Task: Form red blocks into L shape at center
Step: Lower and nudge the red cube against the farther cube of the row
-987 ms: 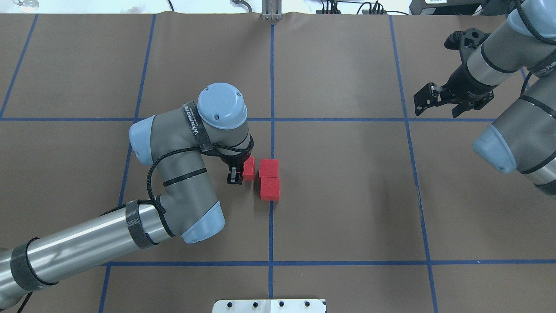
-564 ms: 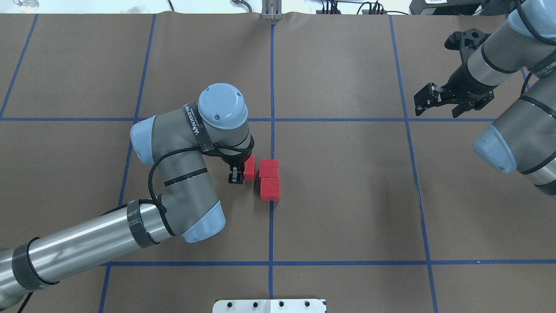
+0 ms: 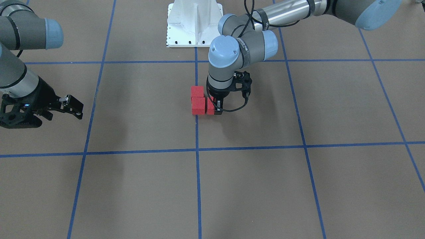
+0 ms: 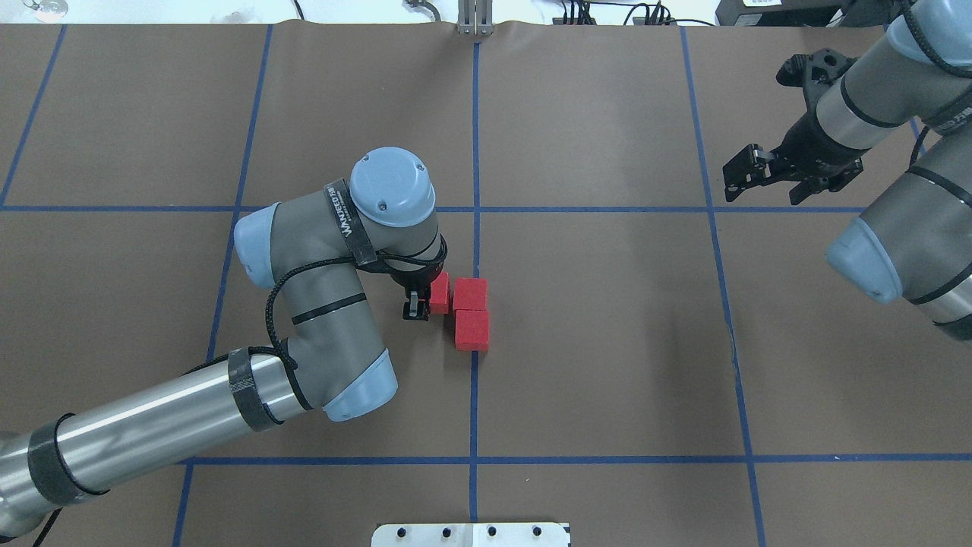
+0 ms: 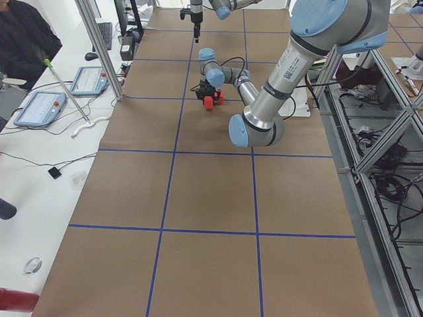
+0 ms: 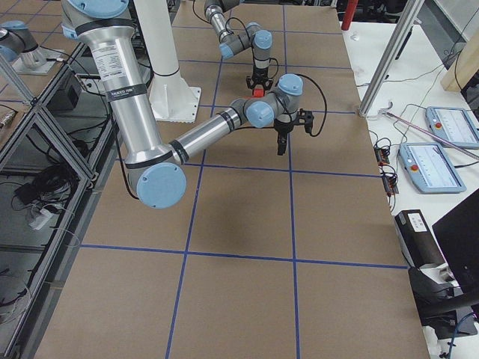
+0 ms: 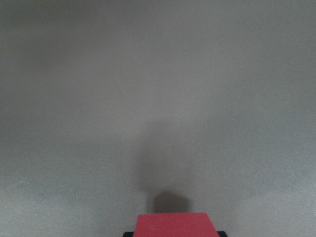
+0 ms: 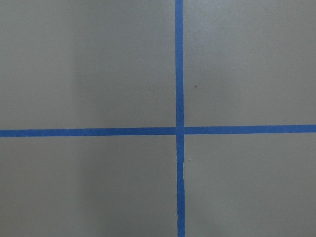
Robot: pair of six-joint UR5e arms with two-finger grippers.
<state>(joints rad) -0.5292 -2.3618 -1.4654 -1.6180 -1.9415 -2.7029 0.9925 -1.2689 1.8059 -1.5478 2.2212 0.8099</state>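
Red and matte, the third block (image 4: 439, 295) is being gripped between the closed jaws of the left gripper (image 4: 425, 302), low over the brown tabletop (image 4: 607, 342). Whether it is resting on the surface or hanging just above it cannot be told. It is sitting just to the robot's left of the far block (image 4: 470, 294) and level with it. A narrow gap is showing between them in the overhead view. The far block and the near block (image 4: 471, 330) are lying against each other, one behind the other, right on the centre line (image 4: 475, 152) of blue tape in the middle of the grid. Together the three cubes are making an L, its short leg pointing toward the robot's left.

The left arm is bending over the grid square on that same side of the line, with its wrist pointing straight down. Its wrist camera is catching the third block at the lower edge of the view, with a soft shadow lying on the blurred surface beyond.

The right gripper (image 4: 761, 196) is hovering well apart, out to the robot's right over the tabletop, with its fingers spread and holding nothing. Its wrist camera is looking down on a tape crossing (image 8: 179, 131). A white base plate (image 3: 194, 20) is sitting at the robot's edge of the tabletop, on the centre line. In the exterior left view no one is sitting beside the table
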